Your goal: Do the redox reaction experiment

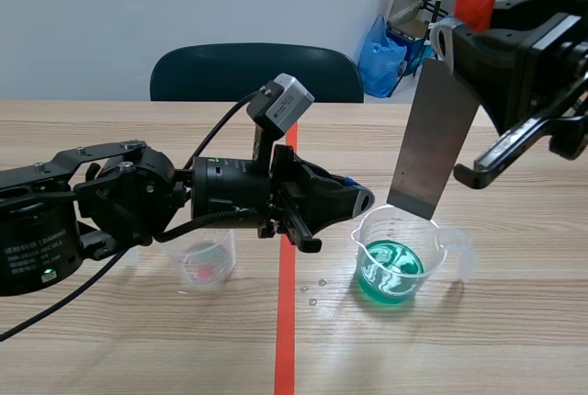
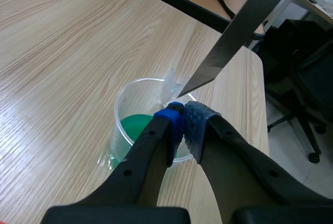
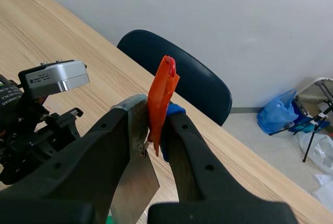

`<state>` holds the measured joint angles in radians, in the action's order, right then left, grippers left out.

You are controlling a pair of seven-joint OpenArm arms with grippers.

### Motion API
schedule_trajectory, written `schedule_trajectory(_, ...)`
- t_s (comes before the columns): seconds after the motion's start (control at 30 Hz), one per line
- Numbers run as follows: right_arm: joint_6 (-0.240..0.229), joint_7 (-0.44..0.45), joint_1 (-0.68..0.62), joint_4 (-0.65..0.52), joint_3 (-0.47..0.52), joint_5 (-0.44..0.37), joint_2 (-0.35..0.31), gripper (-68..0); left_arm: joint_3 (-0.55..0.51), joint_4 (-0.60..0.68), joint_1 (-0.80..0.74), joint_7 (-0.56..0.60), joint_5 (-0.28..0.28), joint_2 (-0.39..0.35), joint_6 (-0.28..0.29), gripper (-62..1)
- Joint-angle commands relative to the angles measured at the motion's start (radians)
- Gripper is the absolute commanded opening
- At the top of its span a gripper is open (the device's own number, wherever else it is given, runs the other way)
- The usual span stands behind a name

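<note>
Scene view: flat grey metal strip (image 1: pixel 434 138)

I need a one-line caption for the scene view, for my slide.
Right fingers hold a metal strip over the cup of green liquid; left fingers are shut near its rim.

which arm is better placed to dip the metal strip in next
Right. The right gripper holds the metal strip, its lower end just above the beaker of green liquid; the left gripper is shut near the beaker's rim.

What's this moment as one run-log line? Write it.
left hand shut near cup | right hand holds metal strip over green liquid
</note>
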<state>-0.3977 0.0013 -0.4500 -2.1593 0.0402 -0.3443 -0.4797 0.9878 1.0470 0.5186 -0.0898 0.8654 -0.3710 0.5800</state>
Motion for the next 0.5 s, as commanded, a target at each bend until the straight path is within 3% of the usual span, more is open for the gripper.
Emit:
schedule_trajectory(0.0,0.008,0.016,0.001,-0.020,0.007,-0.008,-0.016,-65.6,-0.010,0.025,0.019,0.009,0.014,0.007,0.007,-59.0)
schedule_trajectory(0.33,0.008,0.015,0.001,-0.020,0.007,-0.008,-0.016,-65.6,-0.010,0.025,0.017,0.010,0.013,0.000,0.007,-59.0)
schedule_trajectory(0.47,0.008,0.016,0.001,-0.020,0.007,-0.008,-0.016,-65.6,-0.010,0.026,0.002,0.017,0.013,-0.047,0.008,-59.0)
